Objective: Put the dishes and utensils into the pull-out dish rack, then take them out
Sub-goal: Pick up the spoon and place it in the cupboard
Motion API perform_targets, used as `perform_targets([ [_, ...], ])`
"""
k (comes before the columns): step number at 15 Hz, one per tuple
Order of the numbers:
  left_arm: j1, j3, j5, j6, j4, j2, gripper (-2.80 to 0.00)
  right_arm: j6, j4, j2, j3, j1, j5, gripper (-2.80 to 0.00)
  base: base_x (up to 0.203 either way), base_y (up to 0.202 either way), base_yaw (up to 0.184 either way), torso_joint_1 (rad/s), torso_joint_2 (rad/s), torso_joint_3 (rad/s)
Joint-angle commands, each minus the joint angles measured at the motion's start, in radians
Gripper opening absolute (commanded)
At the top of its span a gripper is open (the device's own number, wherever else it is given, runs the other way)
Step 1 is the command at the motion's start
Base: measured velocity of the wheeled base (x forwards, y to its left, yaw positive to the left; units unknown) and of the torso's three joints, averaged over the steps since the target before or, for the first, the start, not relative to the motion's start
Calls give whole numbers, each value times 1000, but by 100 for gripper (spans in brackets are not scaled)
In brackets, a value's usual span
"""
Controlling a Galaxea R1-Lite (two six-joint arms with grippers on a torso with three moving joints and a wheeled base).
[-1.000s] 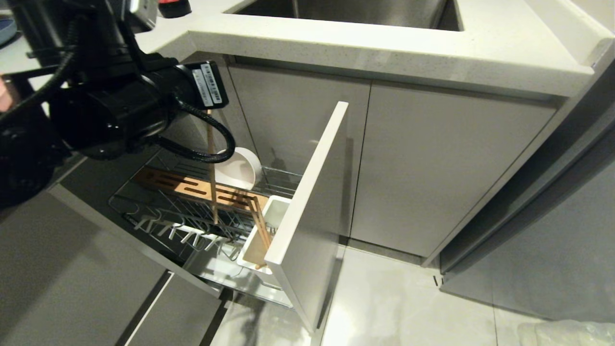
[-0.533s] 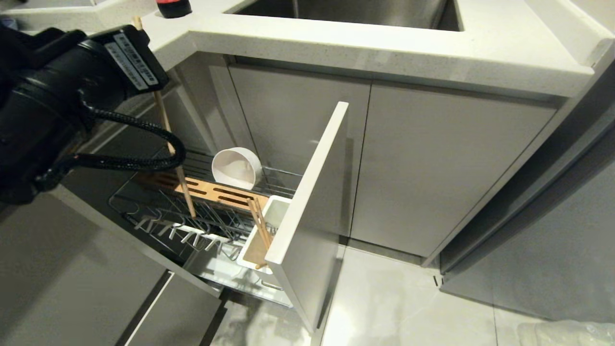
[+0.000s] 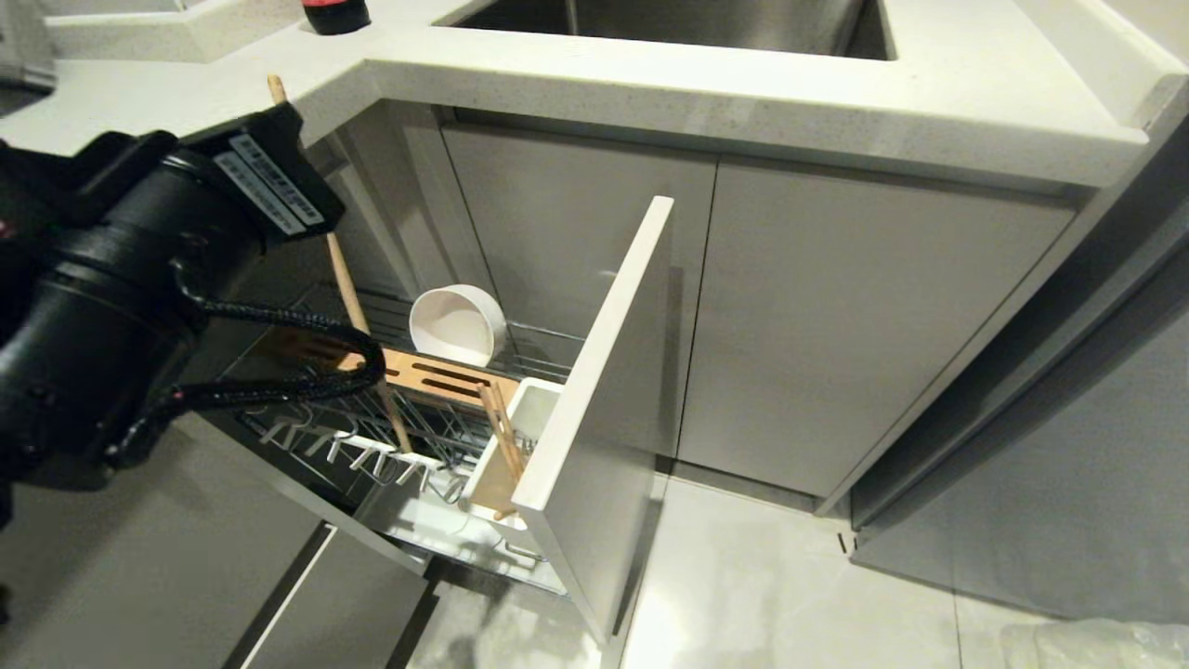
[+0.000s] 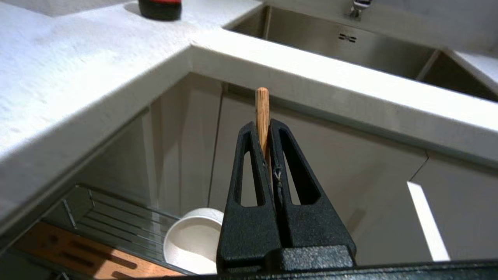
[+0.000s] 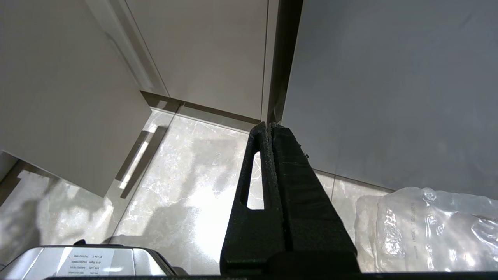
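Note:
My left gripper [image 4: 263,126] is shut on one pale wooden chopstick [image 4: 262,105], whose top end sticks out past the fingertips. In the head view that chopstick [image 3: 348,288] leans over the pull-out dish rack [image 3: 548,339], with its lower tip above the upright prongs [image 3: 372,455]. The wrist body hides the fingers there. A cream-white bowl [image 3: 457,325] lies on its side at the back of the rack. Another chopstick [image 3: 502,437] stands in the white utensil cup [image 3: 534,404] behind the grey front panel [image 3: 604,400]. My right gripper [image 5: 268,126] hangs shut and empty above the floor.
The pale countertop [image 3: 743,84] with its sink [image 3: 669,19] overhangs the rack, and a dark bottle [image 3: 334,14] stands on it. A slotted wooden strip [image 3: 446,376] crosses the rack. Cabinet doors [image 3: 836,325] stand shut to the right. A clear plastic bag [image 5: 428,225] lies on the floor.
My left arm has swung left toward the counter's edge with the chopstick. The chopstick stood nearly upright before and now leans, its lower tip still over the prongs.

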Motion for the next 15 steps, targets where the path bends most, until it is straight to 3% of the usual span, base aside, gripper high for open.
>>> perform_targets([
  [1,-1,23,4,1,-39,60,-280,0,0,-1,0,0,0,-280,0,0,0,0,0,0],
  [5,0,39,6,5,-167,198,-280,0,0,-1,0,0,0,-280,0,0,0,0,0,0],
  [9,0,44,8,64,-309,330,-280,0,0,-1,0,0,0,-280,0,0,0,0,0,0],
  [15,4,43,8,83,-402,447,-280,0,0,-1,0,0,0,-280,0,0,0,0,0,0],
])
